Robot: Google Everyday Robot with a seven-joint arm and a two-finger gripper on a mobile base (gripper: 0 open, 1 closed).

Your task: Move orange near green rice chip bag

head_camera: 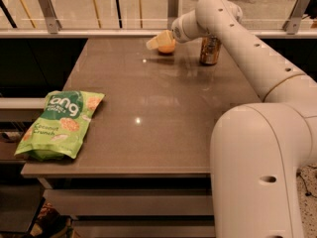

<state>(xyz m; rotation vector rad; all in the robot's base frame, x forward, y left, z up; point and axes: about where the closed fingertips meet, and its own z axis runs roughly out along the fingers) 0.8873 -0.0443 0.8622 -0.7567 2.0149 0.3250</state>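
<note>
The orange point(167, 48) sits at the far edge of the brown table point(148, 108), partly covered by my gripper point(157, 41), which reaches in from the right and is at the fruit's upper left side. It is open and does not hold the orange. The green rice chip bag point(62, 123) lies flat at the table's near left corner, far from the orange, with its left edge hanging slightly over the table's side.
A gold-brown drink can point(210, 50) stands upright just right of the orange, behind my arm point(247, 58). A rail with glass panels point(99, 32) runs along the table's far edge. My robot body point(262, 172) fills the near right.
</note>
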